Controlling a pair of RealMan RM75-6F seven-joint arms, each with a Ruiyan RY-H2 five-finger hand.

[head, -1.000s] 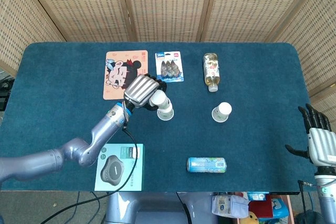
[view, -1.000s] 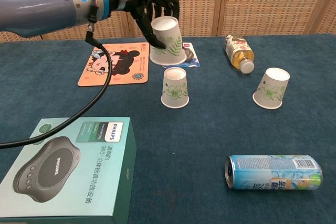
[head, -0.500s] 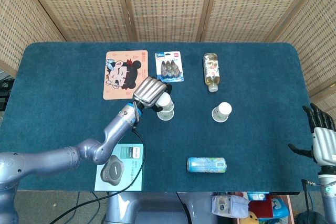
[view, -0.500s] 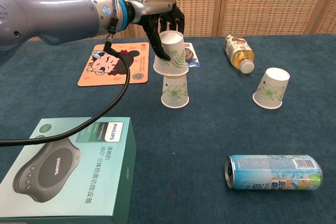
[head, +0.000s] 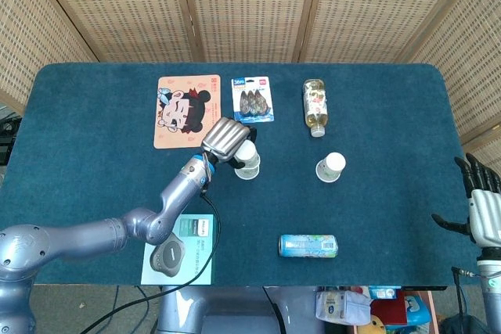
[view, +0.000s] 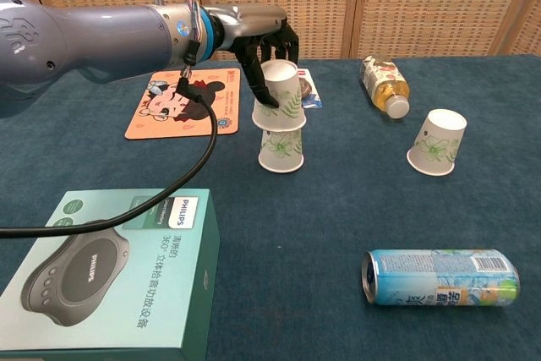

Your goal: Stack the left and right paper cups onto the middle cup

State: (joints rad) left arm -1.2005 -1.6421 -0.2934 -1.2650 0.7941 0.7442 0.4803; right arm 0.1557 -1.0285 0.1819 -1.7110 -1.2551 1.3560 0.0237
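Item 1: white leaf-print paper cup (view: 278, 95), inverted, gripped by dark fingers (view: 254, 63) of left hand (head: 225, 139), seated partway over middle white paper cup (view: 281, 150) directly beneath. Right hand (head: 483, 210) idle, fingers spread, empty. Risk: an off-centre release could tip both cups.

Matt blue cloth table (view: 338, 209), glossy metal can (view: 439, 277), paper cups (view: 280, 116).
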